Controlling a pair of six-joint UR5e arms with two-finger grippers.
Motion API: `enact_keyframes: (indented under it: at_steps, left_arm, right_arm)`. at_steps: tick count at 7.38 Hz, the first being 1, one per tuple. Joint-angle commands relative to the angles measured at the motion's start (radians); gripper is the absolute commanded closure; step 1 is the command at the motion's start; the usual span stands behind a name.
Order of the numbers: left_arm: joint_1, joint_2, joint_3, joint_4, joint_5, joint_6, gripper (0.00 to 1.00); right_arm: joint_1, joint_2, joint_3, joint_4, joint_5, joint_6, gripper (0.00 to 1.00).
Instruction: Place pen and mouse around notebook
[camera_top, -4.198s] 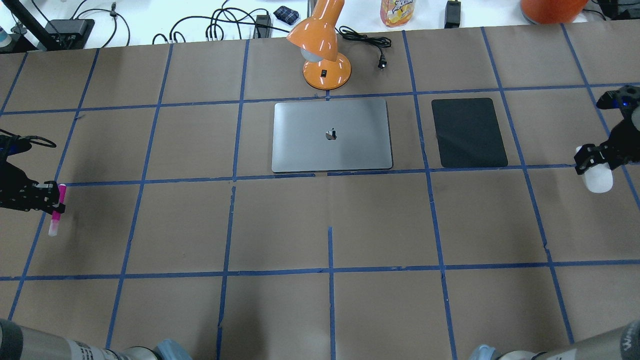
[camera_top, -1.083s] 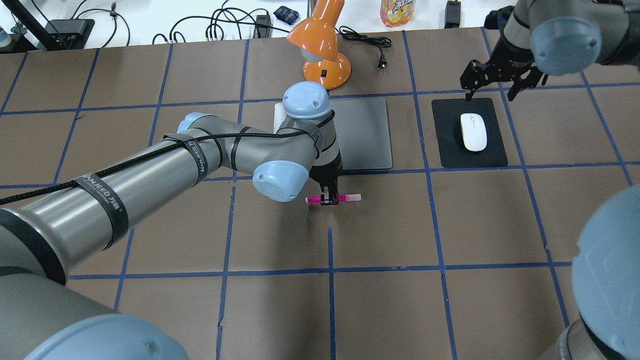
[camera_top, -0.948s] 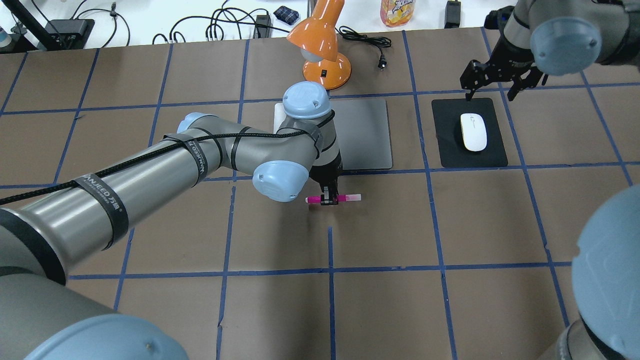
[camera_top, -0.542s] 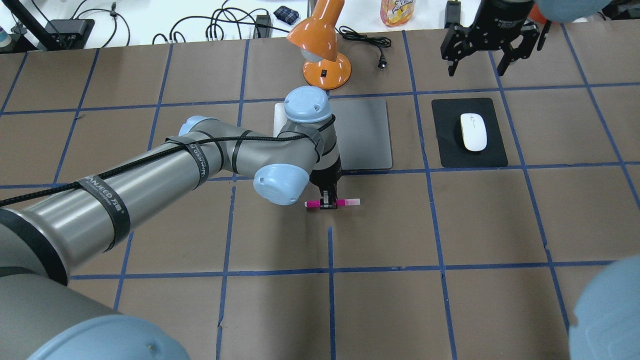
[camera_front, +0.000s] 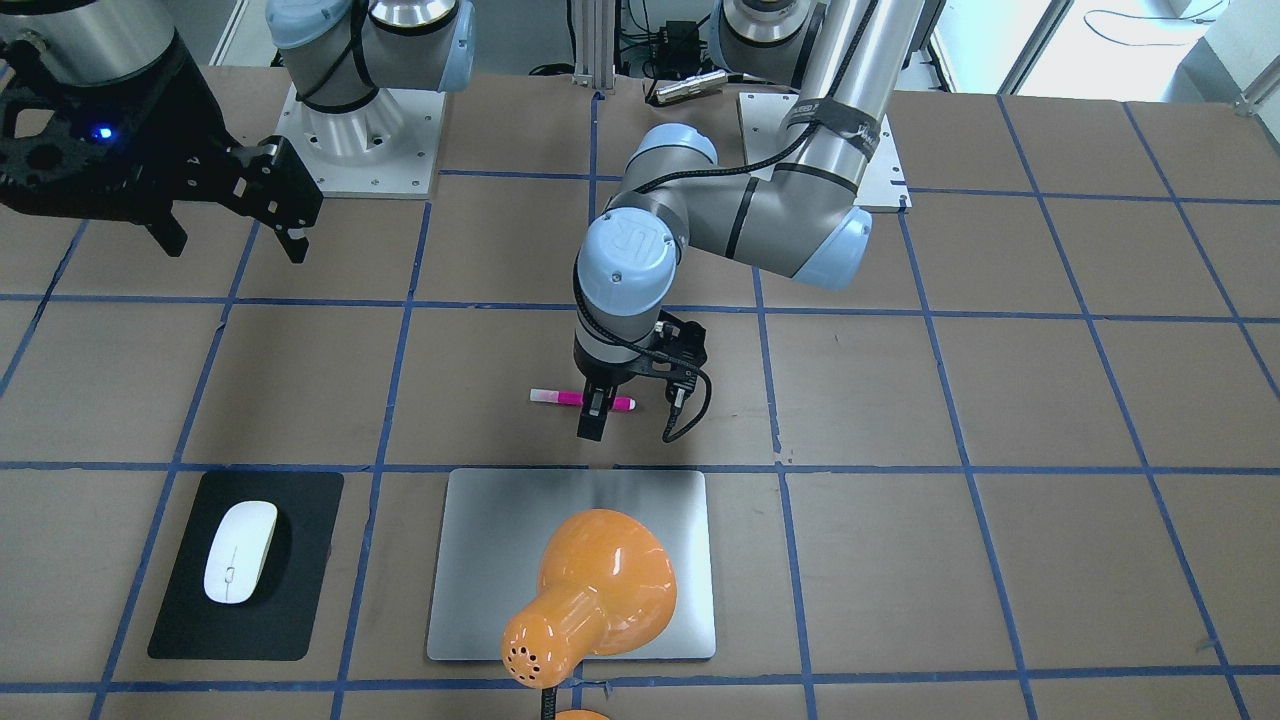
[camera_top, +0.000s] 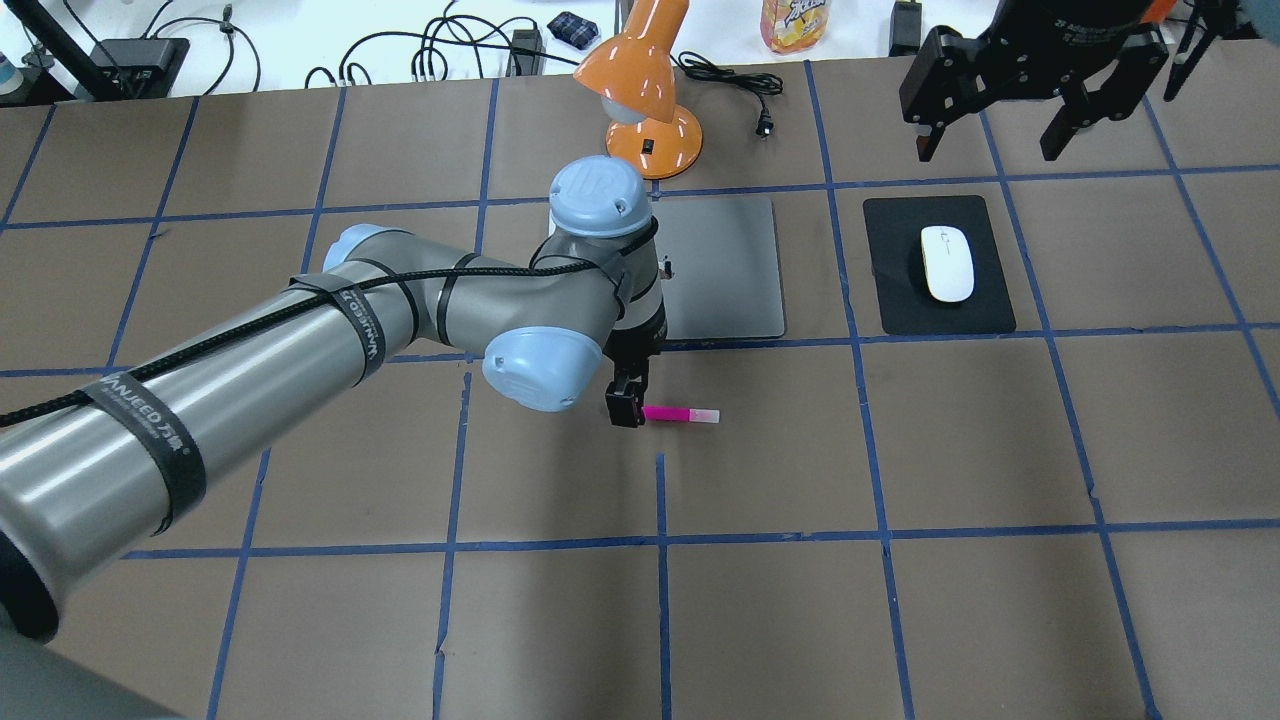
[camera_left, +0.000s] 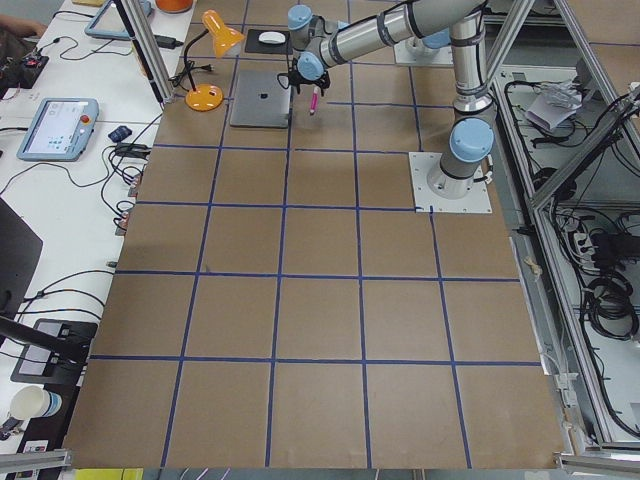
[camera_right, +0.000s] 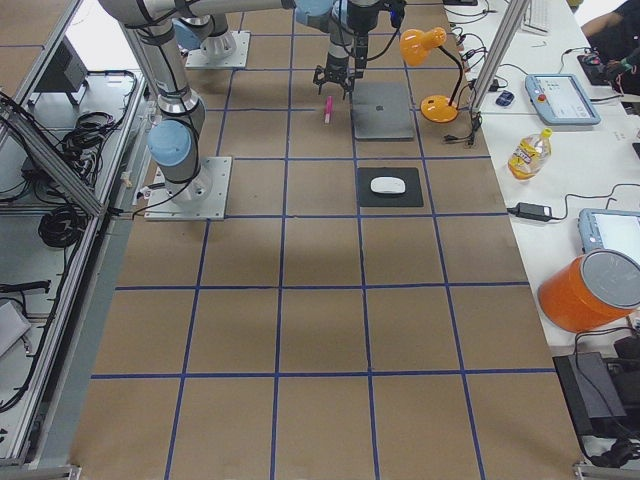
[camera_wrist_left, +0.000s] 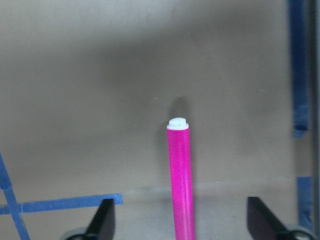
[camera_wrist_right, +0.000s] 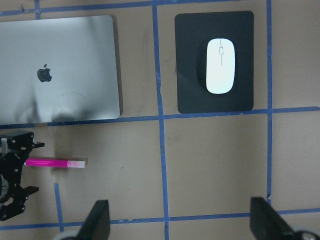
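The pink pen (camera_top: 682, 413) lies flat on the brown table just in front of the silver notebook (camera_top: 725, 270). My left gripper (camera_top: 625, 405) hangs open over the pen's capless end. In the left wrist view the pen (camera_wrist_left: 180, 175) lies between widely spread fingers that do not touch it. The white mouse (camera_top: 946, 263) rests on a black mat (camera_top: 900, 300) to the right of the notebook. My right gripper (camera_top: 990, 150) is open and empty, high above the table beyond the mat. Its wrist view looks down on the mouse (camera_wrist_right: 220, 65) and the notebook (camera_wrist_right: 60, 65).
An orange desk lamp (camera_top: 645, 90) stands just behind the notebook and hides part of it in the front-facing view. Cables, a drink bottle (camera_top: 795, 22) and chargers lie along the white far edge. Blue tape lines divide the brown table into squares.
My left gripper has opened and let go of the pen, which now lies on the table. The gripper has moved far to the right. The right gripper has risen further from the mouse.
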Motion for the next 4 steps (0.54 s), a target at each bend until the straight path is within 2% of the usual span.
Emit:
enact_keyframes:
  at_steps: [1, 3, 4]
  left_arm:
    - [0.085, 0.112, 0.007, -0.126, 0.007, 0.330, 0.00]
    - [0.176, 0.225, 0.005, -0.217, 0.033, 0.595, 0.00]
    - [0.236, 0.285, 0.005, -0.260, 0.038, 0.788, 0.00]
  right_arm:
    - [0.006, -0.023, 0.021, -0.025, 0.001, 0.008, 0.00]
    - [0.008, -0.018, 0.032, -0.039, 0.001, 0.001, 0.00]
    - [0.008, -0.020, 0.032, -0.039, 0.001, 0.001, 0.00]
